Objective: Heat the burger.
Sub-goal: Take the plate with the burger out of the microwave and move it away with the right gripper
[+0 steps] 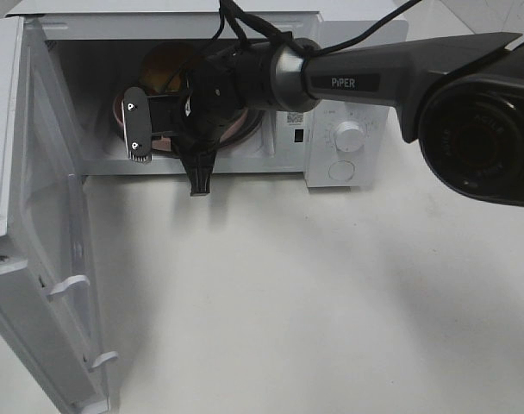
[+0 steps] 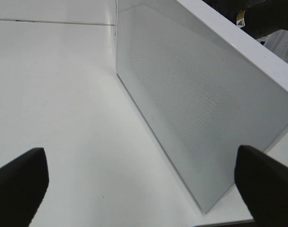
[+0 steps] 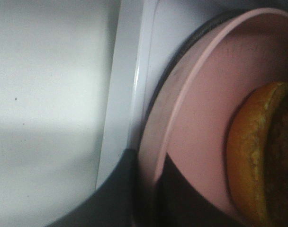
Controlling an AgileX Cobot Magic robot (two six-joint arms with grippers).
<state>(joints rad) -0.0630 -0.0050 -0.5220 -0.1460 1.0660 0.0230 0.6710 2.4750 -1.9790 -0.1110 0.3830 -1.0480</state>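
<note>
The left claw [image 2: 144,189] is released, its two dark fingers [image 2: 21,184] standing wide apart above the white counter [image 1: 314,293], beside the meshed door [image 1: 38,241]. In the high view this one door hangs open toward 8 o'clock. One white microwave [image 1: 331,52] stands at 12 o'clock on the counter, which is plain and bare-looking, under bright light.

The one burger [image 1: 167,65] sits inside the cavity, toward 11 o'clock of the high view, bun side up. It is round, so no long axis can be told. It lies on one pink plate [image 3: 201,94].

The right claw [image 3: 148,198] reaches into the cavity and is clenched on the plate's rim, one finger on each side. Two white knobs [image 1: 350,135] sit right of the cavity, one above the other.
</note>
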